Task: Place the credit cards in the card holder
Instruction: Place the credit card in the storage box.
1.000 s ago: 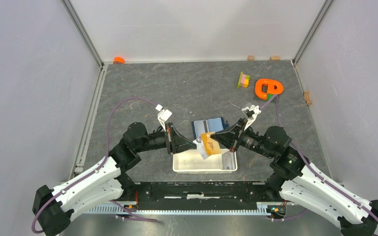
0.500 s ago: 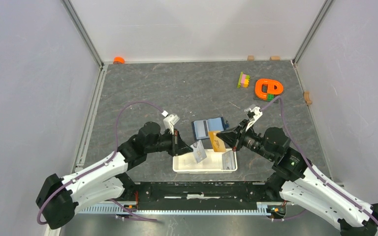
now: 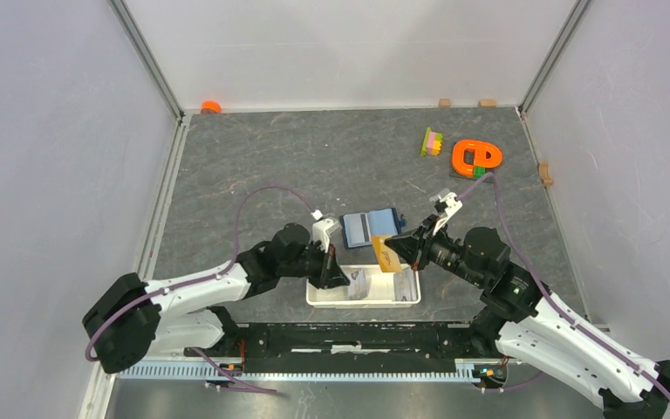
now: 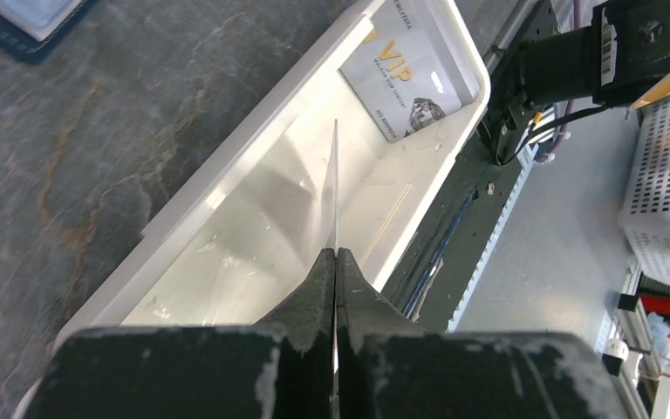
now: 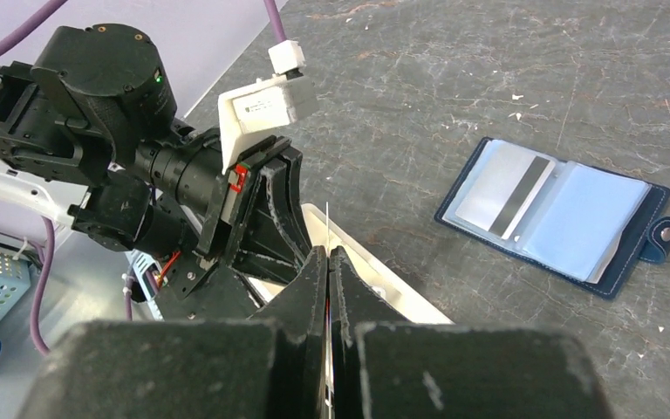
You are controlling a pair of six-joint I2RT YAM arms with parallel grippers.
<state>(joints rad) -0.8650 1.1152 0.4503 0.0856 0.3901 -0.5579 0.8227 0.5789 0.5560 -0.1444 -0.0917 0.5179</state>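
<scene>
In L tool (image 4: 335, 255): card (image 4: 335, 183) edge-on in L wrist view, grey face seen from above.

Only one word can be read. The grey card (image 4: 410, 78), at the far end of the white tray (image 4: 253, 131), bears "VIP" in gold letters; the smaller lines under it are too fine to read. The orange card (image 3: 386, 255) in the right gripper (image 3: 399, 248) carries a dark mark, not legible. The thin card (image 4: 333, 192) pinched by the left gripper (image 4: 336, 257) shows its edge in the left wrist view, its grey face from above. A barcode-like sticker (image 4: 606, 39) on a black robot part is blurred.
</scene>
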